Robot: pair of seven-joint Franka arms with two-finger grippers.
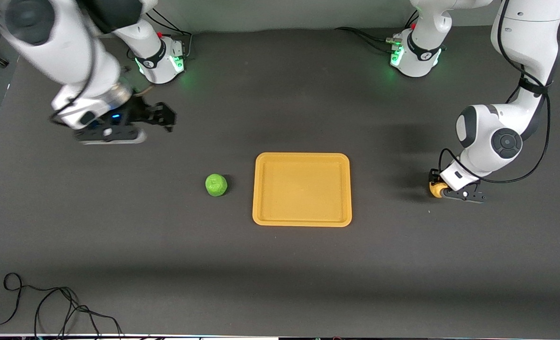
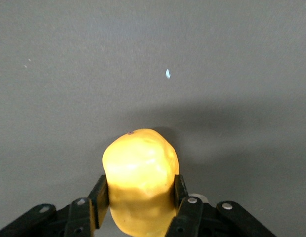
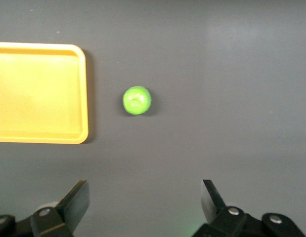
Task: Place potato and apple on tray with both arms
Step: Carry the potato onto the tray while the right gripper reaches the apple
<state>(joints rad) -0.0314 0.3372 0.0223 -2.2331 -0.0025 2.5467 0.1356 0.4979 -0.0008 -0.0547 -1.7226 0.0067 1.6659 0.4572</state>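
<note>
The yellow-orange potato (image 1: pixel 436 189) lies at the table's left-arm end, and my left gripper (image 1: pixel 439 190) is down at the table, shut on it. In the left wrist view the potato (image 2: pixel 140 173) fills the gap, with the fingers (image 2: pixel 99 200) pressed on both of its sides. The green apple (image 1: pixel 216 184) sits on the table beside the yellow-orange tray (image 1: pixel 301 156), toward the right arm's end. My right gripper (image 1: pixel 165 117) is open and empty in the air, over bare table toward the right arm's base. The right wrist view shows the apple (image 3: pixel 137 100) and the tray (image 3: pixel 84 94), with that gripper (image 3: pixel 145 195) wide open.
The tray holds nothing. A loose black cable (image 1: pixel 48 307) lies on the table at the corner nearest the front camera, at the right arm's end. The two green-lit bases (image 1: pixel 164 59) stand along the table's edge farthest from the front camera.
</note>
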